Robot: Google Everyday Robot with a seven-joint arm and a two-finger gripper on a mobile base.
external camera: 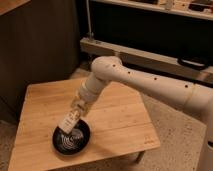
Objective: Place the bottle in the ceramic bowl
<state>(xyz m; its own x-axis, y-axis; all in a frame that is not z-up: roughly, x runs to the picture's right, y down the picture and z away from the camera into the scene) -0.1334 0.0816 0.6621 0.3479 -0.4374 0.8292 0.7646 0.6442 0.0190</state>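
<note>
**Claw holds the bottle over the bowl**

From my remote seat I have 1 view, looking down on a light wooden counter [120, 117] from above and to one side. The white arm [150, 82] comes in from the right of the picture, bends at a thick joint above the counter's far edge, and slopes down toward the near left part of the top.

At its end the claw [73, 116] is closed around the bottle [68, 123]. I can see the cream-white body sticking out below the claw tip, gripped at its upper end. The bottle is tilted, with its lower end pointing down and to the left, in line with the forearm.

The ceramic bowl [75, 143] sits on the counter near the front left edge, black and glossy, with bright rings showing inside it. The bottle's lower end overlaps the far left part of the bowl's rim in my view. I cannot tell whether it is touching the bowl or hanging just above it. The claw itself is above the bowl's far edge, clear of the counter top.

Behind the counter there is a pale metal rail [150, 56] in front of a dark cabinet. To the right of the counter I see speckled floor [172, 127].
</note>
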